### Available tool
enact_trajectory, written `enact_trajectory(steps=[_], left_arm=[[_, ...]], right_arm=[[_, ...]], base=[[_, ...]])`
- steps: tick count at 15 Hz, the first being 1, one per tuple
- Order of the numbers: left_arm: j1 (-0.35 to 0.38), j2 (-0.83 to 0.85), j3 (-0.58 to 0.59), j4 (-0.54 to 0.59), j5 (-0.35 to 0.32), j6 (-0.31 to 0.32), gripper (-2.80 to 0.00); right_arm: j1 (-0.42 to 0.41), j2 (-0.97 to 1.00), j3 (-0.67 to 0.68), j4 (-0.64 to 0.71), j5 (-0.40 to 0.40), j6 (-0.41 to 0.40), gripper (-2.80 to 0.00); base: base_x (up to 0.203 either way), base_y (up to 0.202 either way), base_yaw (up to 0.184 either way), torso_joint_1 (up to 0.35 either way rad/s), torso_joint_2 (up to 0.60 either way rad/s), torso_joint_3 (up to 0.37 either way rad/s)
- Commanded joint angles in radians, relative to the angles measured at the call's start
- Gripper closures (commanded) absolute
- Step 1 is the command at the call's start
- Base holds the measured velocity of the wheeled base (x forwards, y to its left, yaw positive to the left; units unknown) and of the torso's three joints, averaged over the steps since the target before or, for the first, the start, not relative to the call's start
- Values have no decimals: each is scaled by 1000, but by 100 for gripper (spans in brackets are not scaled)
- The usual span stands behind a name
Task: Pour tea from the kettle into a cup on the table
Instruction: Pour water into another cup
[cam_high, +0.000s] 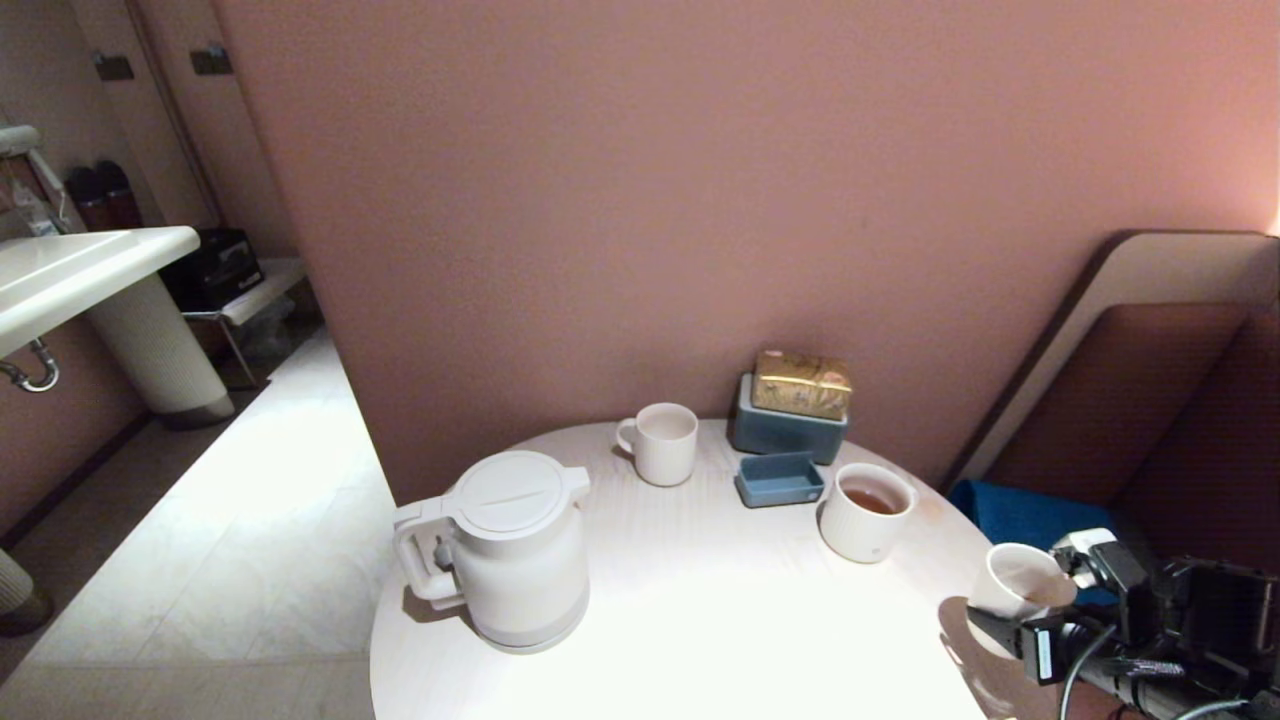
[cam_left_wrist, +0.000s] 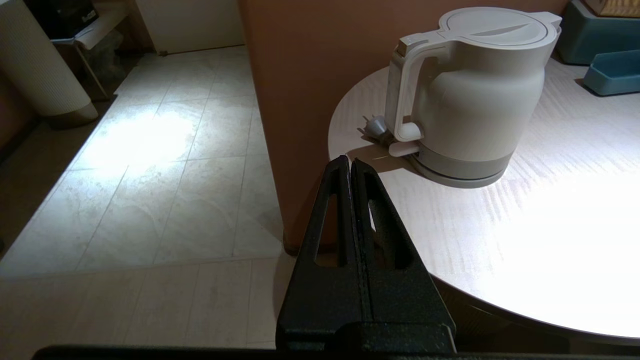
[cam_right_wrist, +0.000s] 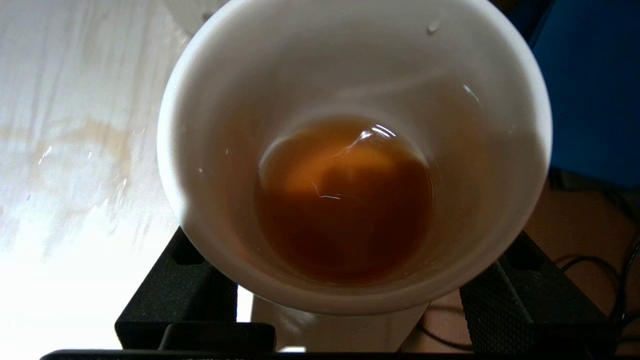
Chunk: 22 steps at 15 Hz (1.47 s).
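The small white cup (cam_high: 1012, 585) (cam_right_wrist: 215, 80) hangs at the round white table's (cam_high: 700, 600) right edge, partly beyond it. My right gripper (cam_high: 1040, 615) (cam_right_wrist: 345, 300) is shut on it, one black finger (cam_right_wrist: 175, 290) on each side of its body. Reddish-brown tea (cam_right_wrist: 345, 200) covers the cup's bottom. The white kettle (cam_high: 512, 548) (cam_left_wrist: 475, 90) stands upright on the table's left part, lid on, its handle facing the left edge. My left gripper (cam_left_wrist: 350, 162) is shut and empty, raised beside the table's left edge, short of the kettle's handle. It does not show in the head view.
A wider handleless cup (cam_high: 865, 512) holding tea and a handled mug (cam_high: 662, 443) stand at the back. Between them are a blue tray (cam_high: 780, 480) and a blue box (cam_high: 790, 425) with a gold packet on it. Wet brownish marks (cam_right_wrist: 95, 145) lie on the table beside the held cup.
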<state>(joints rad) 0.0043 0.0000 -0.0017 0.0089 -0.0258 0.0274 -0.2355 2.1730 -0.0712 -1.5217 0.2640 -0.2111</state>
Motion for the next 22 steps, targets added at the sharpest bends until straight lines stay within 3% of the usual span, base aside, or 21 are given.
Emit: enact_trajectory(steps=[1, 7, 16, 22], left_arm=[[0, 0, 0, 0, 0, 0, 0], [0, 0, 0, 0, 0, 0, 0], [0, 0, 0, 0, 0, 0, 0], [0, 1, 0, 0, 0, 0, 0]], right_arm=[[-17, 1, -31, -48, 3, -2, 0], [-16, -5, -137, -29, -16, -2, 0], [-15, -210, -531, 584, -33, 35, 0], [21, -132, -654, 628, -59, 35, 0]], base=[[0, 0, 0, 0, 0, 0], [0, 0, 0, 0, 0, 0], [0, 0, 0, 0, 0, 0], [0, 0, 0, 0, 0, 0]])
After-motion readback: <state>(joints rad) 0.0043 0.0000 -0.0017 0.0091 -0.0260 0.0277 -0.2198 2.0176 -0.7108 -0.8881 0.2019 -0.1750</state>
